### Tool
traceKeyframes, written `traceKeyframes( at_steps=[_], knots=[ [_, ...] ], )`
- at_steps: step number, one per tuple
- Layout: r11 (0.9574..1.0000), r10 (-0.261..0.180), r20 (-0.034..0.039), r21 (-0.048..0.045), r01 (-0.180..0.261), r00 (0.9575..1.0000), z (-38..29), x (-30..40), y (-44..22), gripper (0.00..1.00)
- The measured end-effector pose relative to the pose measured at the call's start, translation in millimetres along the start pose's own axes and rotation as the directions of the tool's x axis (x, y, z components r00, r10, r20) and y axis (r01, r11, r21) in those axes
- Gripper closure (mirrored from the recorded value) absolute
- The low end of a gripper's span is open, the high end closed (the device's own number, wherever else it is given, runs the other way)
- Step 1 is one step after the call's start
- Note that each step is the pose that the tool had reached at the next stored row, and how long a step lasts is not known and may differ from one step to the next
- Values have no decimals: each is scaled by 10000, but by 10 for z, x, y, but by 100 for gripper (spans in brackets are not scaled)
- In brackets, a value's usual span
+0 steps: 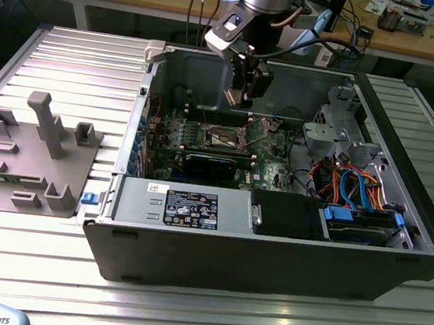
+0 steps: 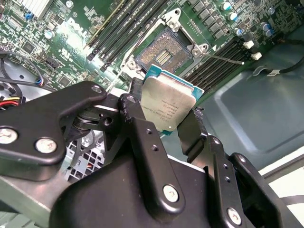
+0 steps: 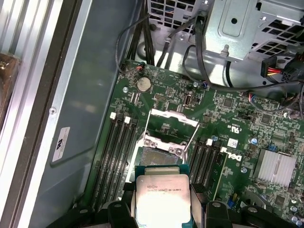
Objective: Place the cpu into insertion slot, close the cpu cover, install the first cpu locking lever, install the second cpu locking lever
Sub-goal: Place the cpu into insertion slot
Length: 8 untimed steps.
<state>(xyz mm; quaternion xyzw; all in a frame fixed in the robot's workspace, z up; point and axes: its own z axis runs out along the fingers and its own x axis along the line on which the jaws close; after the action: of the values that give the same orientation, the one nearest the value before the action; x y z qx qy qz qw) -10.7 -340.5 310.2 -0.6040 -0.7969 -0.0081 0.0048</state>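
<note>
While the arm is hanging inside the open computer case (image 1: pixel 267 270), the gripper (image 1: pixel 241 95) is holding the cpu (image 2: pixel 168 102) between its fingers (image 2: pixel 142 137), which are pressing narrowly on two opposite edges of the chip. The silvery top is facing the cameras in both wrist views, and the chip is sitting clear of the motherboard (image 1: pixel 204 134), not yet seated.

In the first wrist view the cpu (image 3: pixel 161 202) is lying just short of the insertion slot (image 3: pixel 159 154), whose contact field is showing bare. The cpu cover (image 3: pixel 173 117) is standing raised on the slot's far side, with thin lever rods running along both flanks. Memory slots (image 3: pixel 118 152) are lining each side of the slot, and a coin battery (image 3: pixel 143 84) is sitting beyond the cover.

In the exterior view the gripper is hovering at about twelve o'clock of the slot (image 1: pixel 224 137). On the ribbed worktop (image 1: pixel 32 267), a grey fixture plate (image 1: pixel 37 158) is lying at nine o'clock of the case, well apart from the arm.
</note>
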Motion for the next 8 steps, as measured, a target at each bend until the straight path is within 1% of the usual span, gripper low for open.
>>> traceKeyframes(
  at_steps=[8],
  knots=[
    [9993,383,1,-7,-383,9993,0,0,0,45]
  ],
)
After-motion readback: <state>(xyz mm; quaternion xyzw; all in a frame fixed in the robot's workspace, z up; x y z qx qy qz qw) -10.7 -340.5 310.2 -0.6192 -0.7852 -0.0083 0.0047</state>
